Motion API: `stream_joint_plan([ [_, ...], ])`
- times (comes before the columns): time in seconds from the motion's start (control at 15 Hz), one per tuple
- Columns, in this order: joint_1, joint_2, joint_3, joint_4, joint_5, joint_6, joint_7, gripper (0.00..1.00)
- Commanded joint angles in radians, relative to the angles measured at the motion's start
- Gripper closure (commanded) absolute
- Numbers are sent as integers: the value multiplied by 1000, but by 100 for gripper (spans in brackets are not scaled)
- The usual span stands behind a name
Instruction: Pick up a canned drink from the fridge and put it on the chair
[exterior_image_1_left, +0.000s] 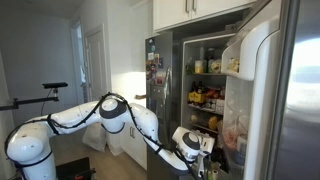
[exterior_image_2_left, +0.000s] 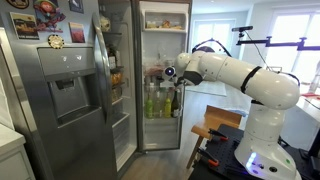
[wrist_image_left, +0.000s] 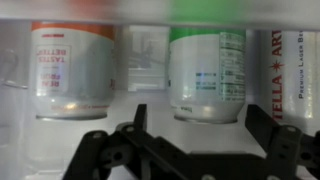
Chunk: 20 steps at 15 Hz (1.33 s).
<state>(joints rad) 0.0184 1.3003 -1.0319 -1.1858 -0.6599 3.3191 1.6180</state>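
Observation:
The stainless-steel fridge (exterior_image_1_left: 300, 90) (exterior_image_2_left: 60, 100) stands with its right door open and its lit shelves full of bottles and food. My gripper (exterior_image_1_left: 196, 150) (exterior_image_2_left: 172, 82) reaches into the fridge at shelf level. In the wrist view the gripper (wrist_image_left: 202, 118) is open, its two black fingers on either side of a white can with a green band (wrist_image_left: 208, 65) that stands just ahead of the fingertips. A white can with an orange band (wrist_image_left: 70, 70) stands to its left. A Stella Artois can (wrist_image_left: 297, 70) is at the right edge. A wooden chair (exterior_image_2_left: 216, 126) stands beside my base.
An open fridge door flanks my arm on one side, its racks holding bottles. White cabinets (exterior_image_1_left: 190, 10) hang above the fridge. Bottles (exterior_image_2_left: 155, 100) fill the shelf below the gripper. A clear container (wrist_image_left: 145, 50) stands behind the cans.

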Motion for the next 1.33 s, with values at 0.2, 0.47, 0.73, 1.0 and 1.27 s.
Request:
stream_joint_plan([
  [0.2,-43,14,25,71,4,-47,-11,0],
  [0.47,-49,22,42,83,3,-58,-12,0],
  [0.73,-55,26,59,93,-2,-78,-21,0],
  [1.0,-61,31,76,105,-4,-93,-31,42],
  [1.27,-60,37,70,115,-1,-100,-27,53],
])
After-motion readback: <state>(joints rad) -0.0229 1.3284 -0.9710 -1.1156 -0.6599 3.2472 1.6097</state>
